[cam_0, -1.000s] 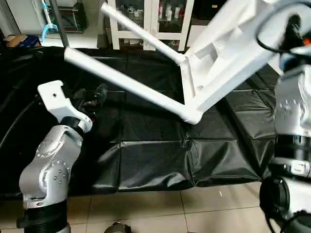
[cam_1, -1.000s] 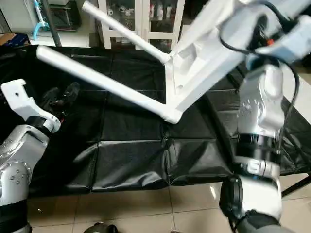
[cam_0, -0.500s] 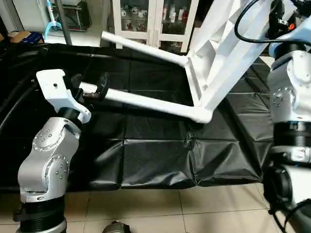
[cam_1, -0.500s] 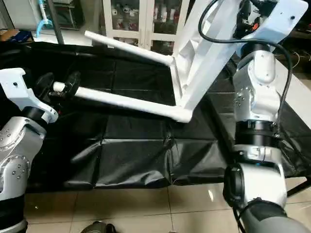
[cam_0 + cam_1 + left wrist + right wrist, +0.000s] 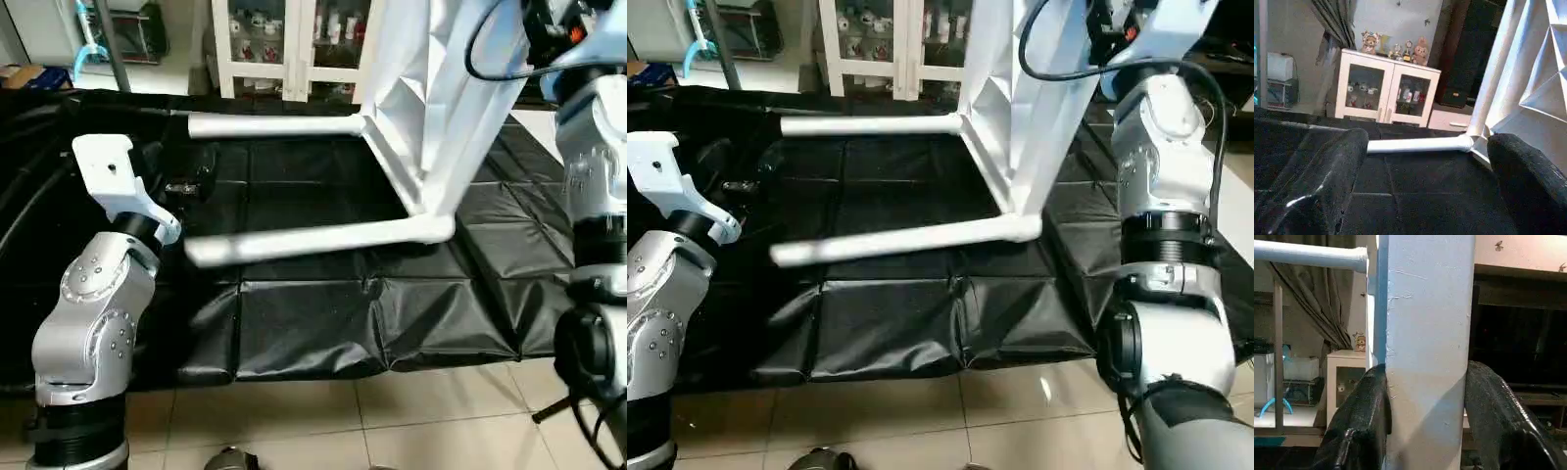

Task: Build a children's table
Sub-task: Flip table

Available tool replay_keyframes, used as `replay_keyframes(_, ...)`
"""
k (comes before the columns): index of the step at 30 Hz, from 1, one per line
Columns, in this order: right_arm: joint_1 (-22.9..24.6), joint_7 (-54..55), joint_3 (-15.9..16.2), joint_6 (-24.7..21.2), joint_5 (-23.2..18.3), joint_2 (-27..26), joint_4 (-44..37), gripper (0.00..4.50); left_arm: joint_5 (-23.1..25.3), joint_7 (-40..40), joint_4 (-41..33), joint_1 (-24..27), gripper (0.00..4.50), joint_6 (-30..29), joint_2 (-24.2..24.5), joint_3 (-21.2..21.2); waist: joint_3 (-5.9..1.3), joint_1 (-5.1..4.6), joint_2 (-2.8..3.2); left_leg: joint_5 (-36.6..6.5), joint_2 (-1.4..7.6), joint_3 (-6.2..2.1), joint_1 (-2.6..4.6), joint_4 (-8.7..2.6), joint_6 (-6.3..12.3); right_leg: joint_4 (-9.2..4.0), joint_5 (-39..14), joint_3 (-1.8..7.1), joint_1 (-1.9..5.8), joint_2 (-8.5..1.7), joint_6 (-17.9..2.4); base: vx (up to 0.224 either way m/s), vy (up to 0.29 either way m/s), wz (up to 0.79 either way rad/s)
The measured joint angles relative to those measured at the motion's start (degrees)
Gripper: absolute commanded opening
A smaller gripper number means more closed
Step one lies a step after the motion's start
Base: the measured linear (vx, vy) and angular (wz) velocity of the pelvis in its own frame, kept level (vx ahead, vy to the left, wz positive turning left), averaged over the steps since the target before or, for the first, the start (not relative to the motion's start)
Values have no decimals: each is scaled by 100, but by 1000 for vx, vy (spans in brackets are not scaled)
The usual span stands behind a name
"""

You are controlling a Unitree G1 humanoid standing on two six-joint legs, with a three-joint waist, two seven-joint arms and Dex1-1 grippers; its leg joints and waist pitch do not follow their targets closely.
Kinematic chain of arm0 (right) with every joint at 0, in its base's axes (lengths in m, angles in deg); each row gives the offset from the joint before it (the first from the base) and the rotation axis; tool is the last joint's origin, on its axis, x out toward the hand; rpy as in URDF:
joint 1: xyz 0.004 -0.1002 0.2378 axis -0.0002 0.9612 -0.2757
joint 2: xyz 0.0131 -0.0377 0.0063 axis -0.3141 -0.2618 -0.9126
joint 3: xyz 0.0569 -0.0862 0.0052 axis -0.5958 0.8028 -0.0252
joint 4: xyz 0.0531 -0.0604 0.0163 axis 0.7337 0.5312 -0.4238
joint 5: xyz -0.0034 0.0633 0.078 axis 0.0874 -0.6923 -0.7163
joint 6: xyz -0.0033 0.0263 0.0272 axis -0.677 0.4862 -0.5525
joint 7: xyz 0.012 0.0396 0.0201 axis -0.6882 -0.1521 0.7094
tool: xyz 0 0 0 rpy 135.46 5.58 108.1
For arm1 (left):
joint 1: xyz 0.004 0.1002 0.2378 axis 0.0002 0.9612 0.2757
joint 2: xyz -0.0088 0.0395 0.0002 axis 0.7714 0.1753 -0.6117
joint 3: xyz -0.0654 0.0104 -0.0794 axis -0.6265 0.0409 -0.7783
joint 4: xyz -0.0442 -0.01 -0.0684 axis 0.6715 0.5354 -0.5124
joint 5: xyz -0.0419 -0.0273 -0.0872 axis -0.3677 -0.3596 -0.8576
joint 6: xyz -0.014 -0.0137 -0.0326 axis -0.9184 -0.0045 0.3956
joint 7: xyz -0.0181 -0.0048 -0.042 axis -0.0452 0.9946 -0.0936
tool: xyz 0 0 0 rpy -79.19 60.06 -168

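Black sheet (image 5: pixel 313 323) over a work table on a tiled floor (image 5: pixel 441 421).
White glass-door cabinet (image 5: pixel 1386 93) behind, topped with what look like small figurines (image 5: pixel 1396 49); curtain (image 5: pixel 1334 22) beside.

The white plastic table top (image 5: pixel 431 88) is standing on edge at the right, its two long white tube legs (image 5: pixel 313 238) sticking out left over the black crinkly sheet (image 5: pixel 313 323).

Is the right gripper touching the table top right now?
Touching. The right wrist view shows the right gripper with both black fingers pressed against opposite faces of the white table top's edge.
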Motion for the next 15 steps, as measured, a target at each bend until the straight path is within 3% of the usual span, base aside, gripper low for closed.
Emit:
replay_keyframes(5, -17, -171, -14, -133, -65, -6, -14, 185, 76, 148, 0, -21, 434, 2, 206, 93, -7, -15, -29, 0, 4, 1, 0, 3, 0, 1, 1, -1, -8, 2, -2, 0, 0, 0)
replay_keyframes(9, -29, -328, 7, -133, -61, -6, -8, 185, 206, 310, -12, -338, 434, 7, 446, 133, -4, -30, -44, 0, 7, 1, 0, 4, 0, 2, 9, -2, -8, 2, -15, 0, 0, 0)
replay_keyframes(11, -35, -398, 12, -122, -52, -6, -6, 255, 379, 427, -63, -389, 434, 91, 661, 240, -4, -42, -44, 0, 8, 1, 0, 5, -1, 2, 16, -2, -11, 1, -25, 0, 0, 0)
replay_keyframes(15, -62, -497, 9, -51, -66, -6, -68, 278, 522, 629, -122, -390, 447, 122, 853, 456, -5, -42, -47, 0, 11, 2, 0, 6, -1, 3, 27, -4, -20, 2, -42, 0, 0, 0)
